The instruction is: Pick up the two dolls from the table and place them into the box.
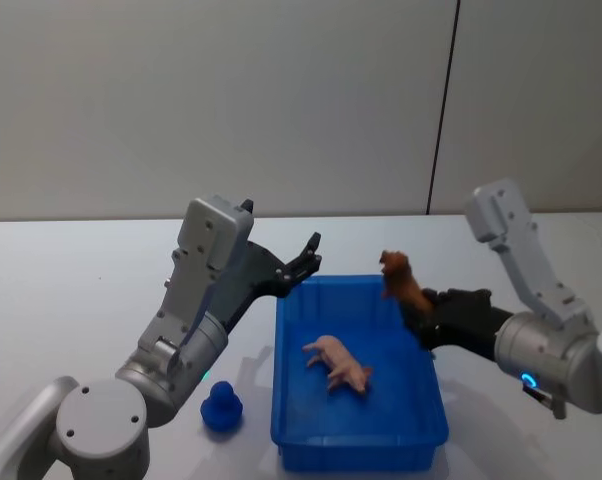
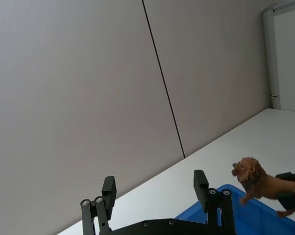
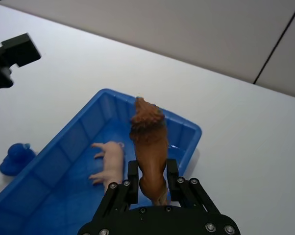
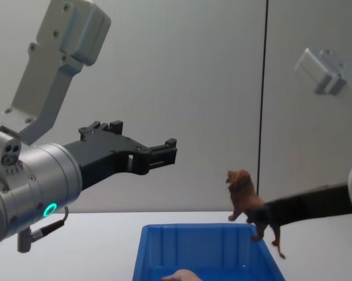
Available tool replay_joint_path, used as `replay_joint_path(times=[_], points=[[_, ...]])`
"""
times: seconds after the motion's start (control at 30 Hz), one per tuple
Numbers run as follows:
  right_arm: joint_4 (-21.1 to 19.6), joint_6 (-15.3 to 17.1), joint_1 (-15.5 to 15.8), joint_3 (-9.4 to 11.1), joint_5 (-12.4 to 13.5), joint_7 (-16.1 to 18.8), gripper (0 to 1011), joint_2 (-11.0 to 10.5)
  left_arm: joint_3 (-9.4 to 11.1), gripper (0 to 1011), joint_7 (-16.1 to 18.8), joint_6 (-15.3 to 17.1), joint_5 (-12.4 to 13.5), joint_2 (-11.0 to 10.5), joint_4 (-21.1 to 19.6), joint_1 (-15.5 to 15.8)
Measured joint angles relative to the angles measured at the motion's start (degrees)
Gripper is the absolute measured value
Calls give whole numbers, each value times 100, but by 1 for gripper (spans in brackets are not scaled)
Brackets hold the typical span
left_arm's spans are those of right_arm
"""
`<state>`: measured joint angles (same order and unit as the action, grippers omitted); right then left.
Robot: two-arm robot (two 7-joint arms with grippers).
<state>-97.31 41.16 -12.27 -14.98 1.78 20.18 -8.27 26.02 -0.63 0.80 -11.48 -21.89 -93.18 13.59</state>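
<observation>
The right gripper (image 1: 418, 300) is clamped on the reddish-brown doll (image 1: 401, 280), a little lion by the look of it. It pinches the back half, so the head and front legs stick out past the fingertips. The doll hangs in the air over the right side of the blue box (image 1: 361, 445), near the far corner and above the rim, not touching anything. From the chest view a back leg dangles roughly level with the box's right edge.

The pale pink doll (image 1: 339, 363) lies on its side on the box floor, about in the middle and away from the walls.

The left gripper (image 1: 306, 258) is raised off the white table (image 1: 81, 290) by the box's far-left corner, with its jaws spread wide and nothing between them. There's also a small blue duck toy (image 1: 222, 408) sitting on the table just left of the box, close to it but not touching.
</observation>
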Motion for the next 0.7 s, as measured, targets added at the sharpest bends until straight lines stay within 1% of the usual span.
replay_joint_path(times=[0.03, 0.07, 0.1, 0.17, 0.23, 0.37, 0.4, 0.47, 0.53, 0.57, 0.63, 0.7], points=[[0, 0, 0, 0, 0, 0, 312, 0, 0, 1001, 0, 0, 0, 0, 0, 0], [0, 73, -11, -19, -18, 87, 324, -3, 0, 1001, 0, 0, 0, 0, 0, 0], [1, 103, -15, -27, -25, 122, 378, -5, 0, 1001, 0, 0, 0, 0, 0, 0], [6, 181, -22, -50, -44, 215, 455, -8, 0, 1001, 0, 0, 0, 0, 0, 0], [10, 224, -30, -62, -55, 274, 498, -10, 0, 1001, 0, 0, 0, 0, 0, 0], [20, 316, -40, -86, -76, 380, 656, -15, 0, 1001, 0, 0, 0, 0, 0, 0], [23, 341, -45, -94, -84, 410, 668, -16, 0, 1001, 0, 0, 0, 0, 0, 0], [27, 377, -50, -103, -94, 455, 736, -18, 0, 1001, 0, 0, 0, 0, 0, 0], [28, 395, -51, -109, -99, 479, 771, -19, 0, 1001, 0, 0, 0, 0, 0, 0], [29, 405, -53, -111, -101, 494, 828, -22, 0, 1001, 0, 0, 0, 0, 0, 0], [28, 406, -54, -112, -102, 503, 855, -25, 0, 1001, 0, 0, 0, 0, 0, 0], [22, 389, -54, -108, -98, 503, 927, -29, 0, 1001, 0, 0, 0, 0, 0, 0]])
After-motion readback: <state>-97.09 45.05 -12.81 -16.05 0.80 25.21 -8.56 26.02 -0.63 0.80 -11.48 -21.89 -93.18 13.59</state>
